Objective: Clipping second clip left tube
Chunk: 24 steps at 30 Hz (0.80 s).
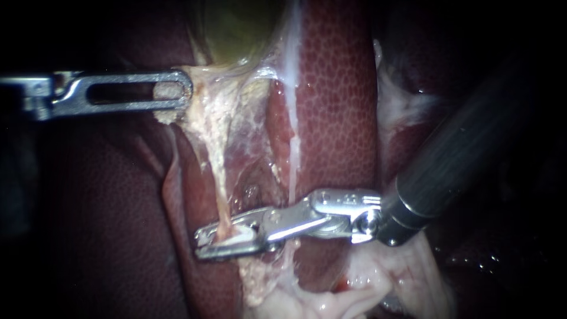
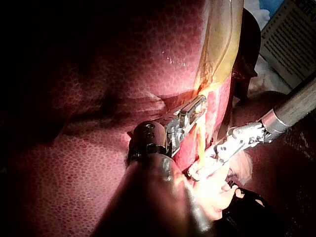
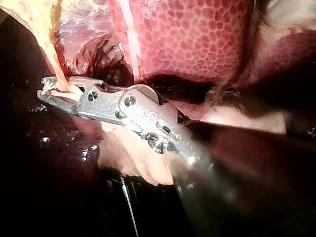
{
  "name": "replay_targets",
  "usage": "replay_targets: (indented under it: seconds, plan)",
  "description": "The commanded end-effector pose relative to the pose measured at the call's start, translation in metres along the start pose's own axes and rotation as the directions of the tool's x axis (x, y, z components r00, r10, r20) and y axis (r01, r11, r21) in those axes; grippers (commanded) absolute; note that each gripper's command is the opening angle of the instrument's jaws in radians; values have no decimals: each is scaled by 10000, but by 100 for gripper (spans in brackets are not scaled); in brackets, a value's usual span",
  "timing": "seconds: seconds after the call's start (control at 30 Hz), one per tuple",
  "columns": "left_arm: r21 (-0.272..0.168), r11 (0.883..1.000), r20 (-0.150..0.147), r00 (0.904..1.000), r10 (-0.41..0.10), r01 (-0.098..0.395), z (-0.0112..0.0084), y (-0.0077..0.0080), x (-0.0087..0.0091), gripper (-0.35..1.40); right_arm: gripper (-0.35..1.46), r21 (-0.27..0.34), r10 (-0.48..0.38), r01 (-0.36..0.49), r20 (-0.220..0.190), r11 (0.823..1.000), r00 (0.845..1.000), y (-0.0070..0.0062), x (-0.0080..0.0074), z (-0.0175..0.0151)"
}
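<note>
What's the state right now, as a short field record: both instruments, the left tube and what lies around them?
left instrument: shut on pale tissue just below the gallbladder
right instrument: shut on the left tube, crossing its lower stretch
left tube: taut, running from the pale tissue down into the right instrument
right tube: free, beside the left tube, against the liver
clip: a white one in the right instrument's jaws
</note>
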Motion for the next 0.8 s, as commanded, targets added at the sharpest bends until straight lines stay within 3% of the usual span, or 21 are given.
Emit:
replay_targets:
  seconds: [0.03,0.13,0.8]
  plan:
    - [-1,10000,-1,10000,0,0,0,0,0,-35,-26,-9,14,-14,1,10000,10000,-1,1,0]
    - [-1,10000,-1,10000,0,0,0,0,0,-35,-35,-7,15,-15,31,10000,10000,-1,1,0]
    - [-2,10000,1,10000,2,-2,0,0,1,-35,-35,9,12,-12,95,10000,10000,1,-2,-5]
